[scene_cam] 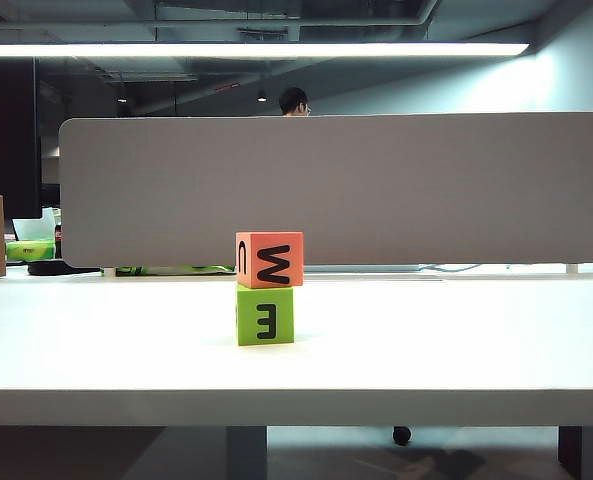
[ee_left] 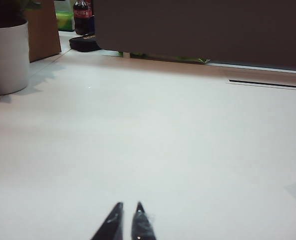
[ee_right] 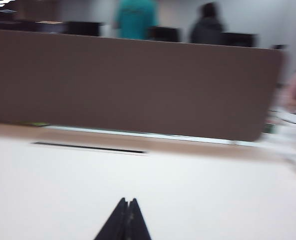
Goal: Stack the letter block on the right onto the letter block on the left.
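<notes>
The left gripper (ee_left: 127, 212) is seen in the left wrist view low over the table (ee_left: 162, 150), its two dark fingertips (ee_left: 114, 216) drawn nearly together with only a thin gap between them; nothing is held. The right gripper (ee_right: 127, 207) is seen in the right wrist view, also low over the table (ee_right: 187, 190), with its tips pressed together and empty. Neither gripper is visible in the exterior view.

No object lies before either gripper. To one side of the left gripper, well apart, a white pot (ee_left: 8, 55) is seen, with a brown box (ee_left: 40, 30) behind it and a cola bottle (ee_left: 83, 15) beyond. That right wrist picture is blurred.

In the exterior view the orange block (scene_cam: 269, 259) is set on top of the green block (scene_cam: 265, 316), the two touching and roughly aligned, near the middle of the table (scene_cam: 456, 340). Black letters are shown on both.

The tabletop is white and smooth. A grey partition (scene_cam: 376, 185) is stood along its far edge, and an office is seen behind, with a person's head (scene_cam: 294, 101) above the partition. The near edge runs across the exterior view; bare surface is left on both sides of the stack.
</notes>
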Available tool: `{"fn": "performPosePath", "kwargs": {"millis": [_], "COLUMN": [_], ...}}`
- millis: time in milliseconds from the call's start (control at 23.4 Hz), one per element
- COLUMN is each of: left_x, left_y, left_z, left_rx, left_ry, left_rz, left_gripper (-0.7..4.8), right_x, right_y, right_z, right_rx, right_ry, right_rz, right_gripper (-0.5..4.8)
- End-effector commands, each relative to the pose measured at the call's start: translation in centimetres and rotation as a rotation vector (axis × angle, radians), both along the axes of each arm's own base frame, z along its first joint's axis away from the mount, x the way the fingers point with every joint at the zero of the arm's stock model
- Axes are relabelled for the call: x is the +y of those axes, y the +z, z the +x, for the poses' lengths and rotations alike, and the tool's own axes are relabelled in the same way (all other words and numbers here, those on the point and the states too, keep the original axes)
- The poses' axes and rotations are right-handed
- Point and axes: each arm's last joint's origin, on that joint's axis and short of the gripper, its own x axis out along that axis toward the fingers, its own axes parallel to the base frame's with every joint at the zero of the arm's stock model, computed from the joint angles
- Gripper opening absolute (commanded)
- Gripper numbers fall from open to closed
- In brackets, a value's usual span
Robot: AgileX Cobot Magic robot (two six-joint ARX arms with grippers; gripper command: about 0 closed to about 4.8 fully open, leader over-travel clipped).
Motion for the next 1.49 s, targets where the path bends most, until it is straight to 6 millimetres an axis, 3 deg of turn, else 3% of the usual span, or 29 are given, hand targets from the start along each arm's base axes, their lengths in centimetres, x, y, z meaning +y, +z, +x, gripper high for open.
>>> {"fn": "performPosePath", "kwargs": {"millis": [43, 299, 640, 725, 1067, 1493], "left_x": [0.0, 0.0, 0.0, 0.0, 0.0, 0.0], "left_y": [0.3, 0.3, 0.3, 0.3, 0.3, 0.3], "left_z": [0.0, 0.0, 0.0, 0.0, 0.0, 0.0], "left_rx": [-0.017, -0.017, -0.017, -0.018, -0.018, -0.017], "left_ry": [-0.001, -0.001, -0.001, -0.001, -0.002, -0.002], "left_rz": [0.002, 0.002, 0.002, 0.002, 0.002, 0.002], "left_gripper": [0.26, 0.26, 0.26, 0.26, 0.26, 0.26], "right_x": [-0.3, -0.3, 0.3, 0.3, 0.2, 0.2], "right_y": [-0.9, -2.0, -7.3, -8.5, -9.8, -9.8], "right_z": [-0.4, 0.2, 1.7, 1.8, 1.6, 1.7], "right_rx": [-0.034, -0.008, 0.111, 0.213, 0.356, 0.353], "right_ry": [-0.025, -0.039, 0.030, 0.025, -0.023, -0.019], "right_rz": [-0.001, 0.004, 0.129, 0.143, 0.116, 0.116], "right_gripper": [0.08, 0.08, 0.08, 0.08, 0.08, 0.08]}}
